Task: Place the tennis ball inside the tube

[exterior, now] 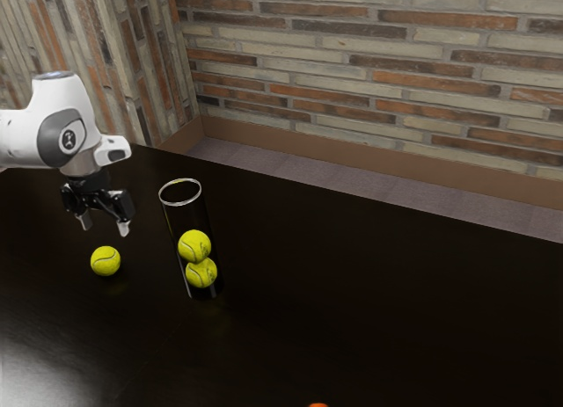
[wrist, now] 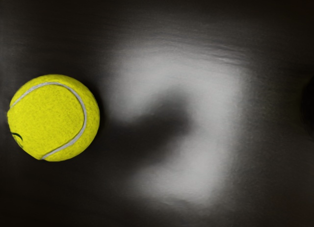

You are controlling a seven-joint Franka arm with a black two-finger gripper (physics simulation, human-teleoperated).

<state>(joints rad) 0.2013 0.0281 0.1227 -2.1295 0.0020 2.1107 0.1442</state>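
The bench (exterior: 378,301) was black and glossy, with a pale sheen towards the exterior view's lower left. Behind it, a grey-mauve floor (exterior: 317,171) ran up to a brown skirting (exterior: 369,156) and a wall (exterior: 369,64) of cream, orange and dark bricks, which met another brick face in a corner. Something orange (exterior: 318,404) peeped in at the exterior view's lower edge.

The ball (exterior: 106,261) lay loose on the bench, near the tube (exterior: 186,215), on the exterior view's left of it. Being round, it pointed no particular way; in the wrist view its pale seam curved round one side. The tube stood upright, long axis vertical, open rim up, with two balls (exterior: 194,246) stacked inside.

The tool (exterior: 105,226) hung above the loose ball, fingers pointing down and well apart, with nothing between them.
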